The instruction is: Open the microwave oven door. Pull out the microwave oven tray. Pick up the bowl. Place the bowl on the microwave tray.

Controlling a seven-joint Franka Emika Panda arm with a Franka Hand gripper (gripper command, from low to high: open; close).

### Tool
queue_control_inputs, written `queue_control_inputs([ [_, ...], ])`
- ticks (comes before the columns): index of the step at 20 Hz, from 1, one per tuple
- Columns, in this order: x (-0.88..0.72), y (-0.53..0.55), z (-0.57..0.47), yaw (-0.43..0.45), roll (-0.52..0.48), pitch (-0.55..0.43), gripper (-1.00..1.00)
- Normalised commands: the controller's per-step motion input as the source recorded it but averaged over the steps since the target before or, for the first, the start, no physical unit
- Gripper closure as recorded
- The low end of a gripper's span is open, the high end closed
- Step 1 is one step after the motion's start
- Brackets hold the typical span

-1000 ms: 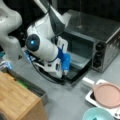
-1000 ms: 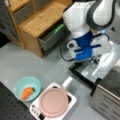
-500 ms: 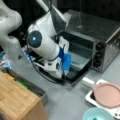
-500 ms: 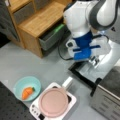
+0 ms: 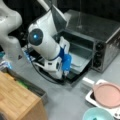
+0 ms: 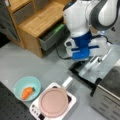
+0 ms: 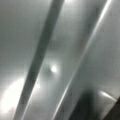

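A: Where is the microwave oven tray (image 5: 80, 61) at this moment?

B: It is partly drawn out of the microwave oven (image 5: 100, 37). It lies flat above the microwave oven door (image 5: 75, 77), which is folded down and open. In a front view the tray (image 6: 100, 68) shows as a pale shiny sheet, going toward the oven at that view's right bottom.

A: And the end effector?

B: The end effector (image 5: 65, 73) hangs low at the front edge of the tray and the open door, under the white and blue wrist of the arm. If its fingers are apart, together or clamped on the tray edge, I cannot tell; the wrist body hides them. The wrist view gives only a grey metal surface very close, with bright reflections and a dark band.

A: The bowl?

B: The bowl (image 6: 27, 88) stands on the grey desk (image 6: 37, 65), well apart from the end effector, at the bottom left of that front view. An orange carrot (image 6: 27, 92) lies inside it. Just beside it is a pink plate (image 6: 53, 102), resting on a white electric cooktop (image 6: 71, 98).

A: What is around?

B: A wooden cabinet (image 6: 40, 22) with an open dark drawer (image 6: 51, 37) is behind the arm. The room behind the oven is dark.
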Motion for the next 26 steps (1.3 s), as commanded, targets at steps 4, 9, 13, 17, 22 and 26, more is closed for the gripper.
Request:
queue_control_inputs([
  [4,0.12,0.02,0.16,0.051,-0.235,0.048,-1.00],
  [9,0.05,0.06,0.26,0.031,-0.274,0.066,-1.00],
  [13,0.00,0.16,0.23,0.001,-0.271,0.060,-1.00],
  [17,-0.01,0.18,0.14,-0.007,-0.242,0.043,-1.00],
  [22,0.00,0.09,0.07,0.015,-0.229,0.016,-1.00],
  [26,0.01,-0.03,0.11,0.012,-0.245,0.034,-1.00],
])
